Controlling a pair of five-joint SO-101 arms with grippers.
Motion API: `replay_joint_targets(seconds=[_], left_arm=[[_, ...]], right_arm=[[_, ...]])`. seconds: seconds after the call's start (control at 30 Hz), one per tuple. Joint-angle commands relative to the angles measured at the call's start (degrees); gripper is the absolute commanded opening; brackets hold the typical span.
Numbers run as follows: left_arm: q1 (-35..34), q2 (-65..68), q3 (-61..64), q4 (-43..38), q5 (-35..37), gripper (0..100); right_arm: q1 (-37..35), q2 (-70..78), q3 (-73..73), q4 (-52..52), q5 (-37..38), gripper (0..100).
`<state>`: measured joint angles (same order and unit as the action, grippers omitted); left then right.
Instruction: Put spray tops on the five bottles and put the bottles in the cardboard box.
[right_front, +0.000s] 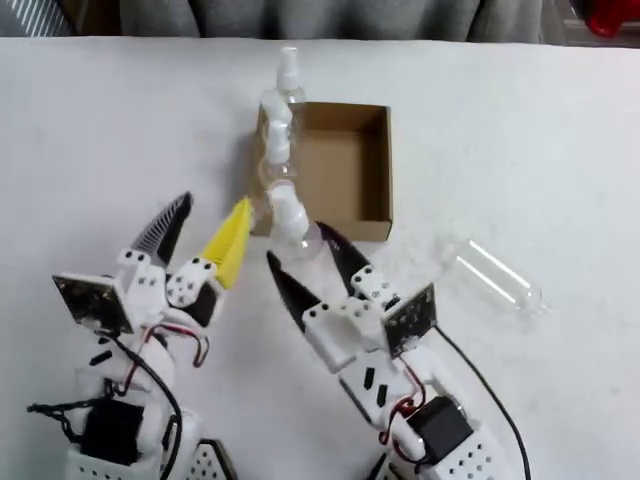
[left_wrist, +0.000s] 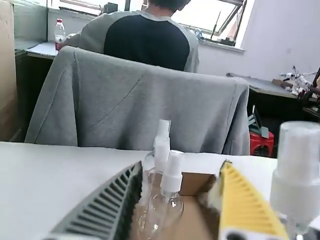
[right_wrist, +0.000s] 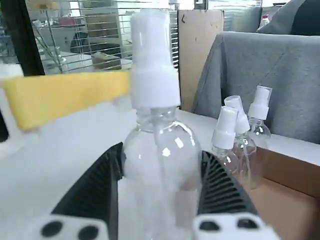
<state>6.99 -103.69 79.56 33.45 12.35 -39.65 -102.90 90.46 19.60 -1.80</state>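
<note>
The white table (right_front: 520, 120) carries an open cardboard box (right_front: 340, 175) near its middle. A capped bottle (right_front: 292, 220) stands upright at the box's near left corner. Off to the right, well apart from the box, a clear bottle (right_front: 492, 275) lies on its side.

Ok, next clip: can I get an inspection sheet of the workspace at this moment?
Surface: white table.
Job's things: cardboard box open; three capped bottles standing along its left wall; fourth capped bottle at its near left corner; uncapped bottle lying on the table.
Clutter: nothing seen.
Grippers: right gripper shut on the fourth capped bottle; left gripper open, empty.
Cables: black and red wires on both arms.
Surroundings: grey jacket over a chair.
</note>
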Motion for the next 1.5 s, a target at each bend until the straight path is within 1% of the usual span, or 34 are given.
replay_joint_targets(seconds=[0.0,0.17,0.27,0.37,0.47,0.6,0.67,0.77,0.9,1.07,1.17,1.3,1.47], left_arm=[[-0.4,-0.6,-0.4,-2.6,-0.4,24],[-0.7,-0.6,-0.4,-2.2,-0.2,24],[-0.2,-0.6,-1.3,0.4,0.0,24],[-0.1,1.5,-4.0,1.2,3.3,24],[0.9,8.7,-6.5,-0.3,3.9,24],[2.9,23.5,-9.7,-3.9,3.9,24],[3.2,30.2,-12.5,-4.0,4.1,24],[4.1,34.2,-15.9,-3.7,4.3,24],[6.0,31.3,-17.3,0.6,4.3,24],[9.2,21.1,-17.0,7.5,4.0,24],[10.0,16.2,-17.0,10.0,3.9,24],[9.2,15.2,-16.2,10.4,3.9,24],[3.8,15.1,-13.5,10.0,3.9,24]], right_arm=[[-1.5,-0.6,-0.1,-0.4,0.1,1.5],[-1.0,-0.5,-0.1,-0.4,0.1,1.5],[-1.0,-0.5,0.4,-0.4,0.1,1.5],[-1.4,-0.5,1.1,-0.5,0.2,1.4],[-1.5,-0.5,1.1,-0.5,0.2,1.4],[-1.5,-0.5,1.1,-0.5,0.2,1.4],[-1.5,-0.5,1.1,-0.5,0.2,1.4],[-1.5,-0.5,1.1,-0.5,0.2,1.4],[-1.4,-0.5,1.2,-0.5,0.2,1.4],[-1.4,-0.5,1.7,-0.5,0.2,1.4],[-1.4,-0.5,1.7,-0.5,0.2,1.4],[-1.4,-0.5,1.7,-0.5,0.2,1.4],[-1.0,-0.5,1.7,-0.5,0.2,1.4]])
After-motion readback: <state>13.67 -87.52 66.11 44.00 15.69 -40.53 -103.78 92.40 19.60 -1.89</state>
